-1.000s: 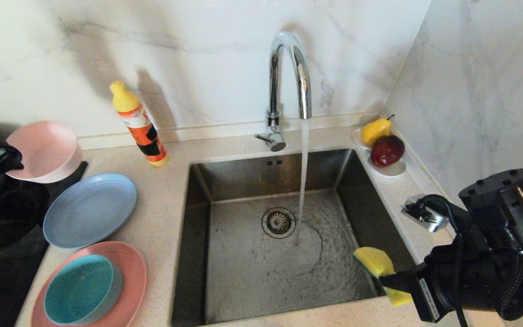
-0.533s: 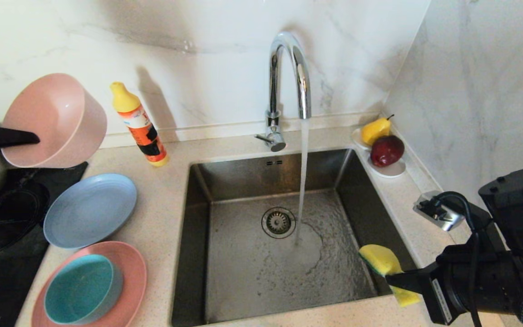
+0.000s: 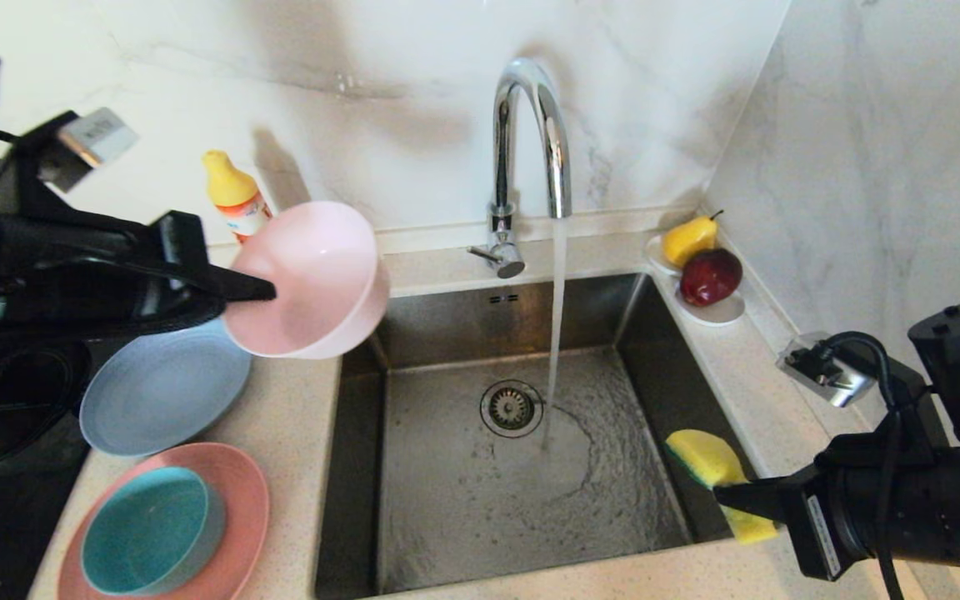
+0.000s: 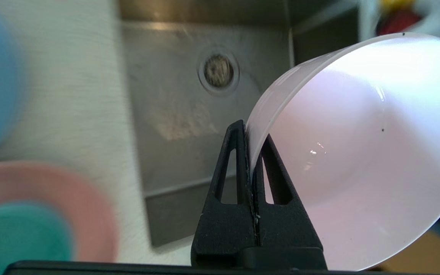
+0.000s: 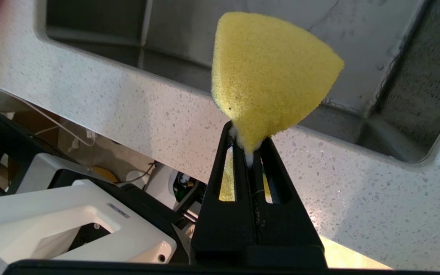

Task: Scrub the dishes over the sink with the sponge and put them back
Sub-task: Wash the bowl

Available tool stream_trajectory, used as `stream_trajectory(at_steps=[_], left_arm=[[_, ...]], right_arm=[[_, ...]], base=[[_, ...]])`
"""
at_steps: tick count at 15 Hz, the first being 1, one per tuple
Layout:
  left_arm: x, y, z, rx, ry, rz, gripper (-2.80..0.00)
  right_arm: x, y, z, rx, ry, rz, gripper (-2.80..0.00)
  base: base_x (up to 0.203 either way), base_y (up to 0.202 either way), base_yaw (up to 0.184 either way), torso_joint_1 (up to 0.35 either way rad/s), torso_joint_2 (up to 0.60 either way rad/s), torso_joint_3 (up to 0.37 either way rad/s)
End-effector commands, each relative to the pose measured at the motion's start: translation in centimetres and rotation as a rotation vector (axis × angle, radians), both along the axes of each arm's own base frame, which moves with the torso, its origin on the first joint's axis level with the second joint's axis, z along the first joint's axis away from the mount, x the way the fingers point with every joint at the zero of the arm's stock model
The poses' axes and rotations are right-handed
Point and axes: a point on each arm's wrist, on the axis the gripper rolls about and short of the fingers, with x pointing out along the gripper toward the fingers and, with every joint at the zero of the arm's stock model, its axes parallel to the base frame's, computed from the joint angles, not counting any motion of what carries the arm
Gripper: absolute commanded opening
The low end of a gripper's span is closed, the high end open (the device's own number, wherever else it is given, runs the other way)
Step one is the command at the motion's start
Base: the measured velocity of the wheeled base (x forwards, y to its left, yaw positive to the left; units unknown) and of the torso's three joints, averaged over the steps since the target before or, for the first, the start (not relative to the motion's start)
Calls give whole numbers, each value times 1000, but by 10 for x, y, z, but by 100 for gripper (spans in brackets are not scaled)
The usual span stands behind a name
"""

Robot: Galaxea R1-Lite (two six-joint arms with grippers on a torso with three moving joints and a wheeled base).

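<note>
My left gripper [image 3: 263, 290] is shut on the rim of the pale pink bowl [image 3: 313, 279], holding it tilted in the air over the sink's left edge; the wrist view shows the gripper [image 4: 251, 134] pinching the bowl [image 4: 357, 152] wall. My right gripper [image 3: 726, 493] is shut on the yellow sponge [image 3: 709, 462] above the sink's [image 3: 480, 500] front right corner, as the right wrist view confirms for gripper [image 5: 248, 143] and sponge [image 5: 269, 68]. The grey-blue plate [image 3: 155, 392] lies on the counter. The teal bowl [image 3: 147, 529] sits in the salmon-pink plate [image 3: 242, 508].
Water runs from the chrome faucet [image 3: 530, 142] into the basin beside the drain [image 3: 511, 407]. An orange bottle [image 3: 234, 200] with a yellow cap stands at the back wall. A white dish with a pear [image 3: 691, 237] and a red fruit [image 3: 709, 277] sits at the back right.
My left arm has lifted the pink bowl off the far left counter and swung it rightward to the sink's left edge. The right gripper with the sponge drifted slightly right.
</note>
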Motion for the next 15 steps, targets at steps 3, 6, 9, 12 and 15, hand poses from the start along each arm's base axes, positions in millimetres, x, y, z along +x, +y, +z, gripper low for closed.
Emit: stream_trajectory(at_steps=[3,6,9,12,15], left_arm=[[51,-66,-49,93,91,-49,-280],[76,-91,-72,99,119,-41,-280],[95,-112,-88,99,148,-47,-280],[116,-137,-101,102,147,-45,-280],[133,-163,-112,104,138,-52,-280]], right_arm=[[-4,-3,8,21,-26,-1,-280],[-6,-6,11,33,-39,-8,-280],[-10,-9,18,49,-63,-11,-280],[-15,-12,23,65,-86,-13,-280],[-22,-17,29,81,-108,-15,-280]], base=[[0,0,0,0,0,0],[0,0,0,0,0,0],[0,0,0,0,0,0],[0,0,0,0,0,0],[0,0,0,0,0,0]])
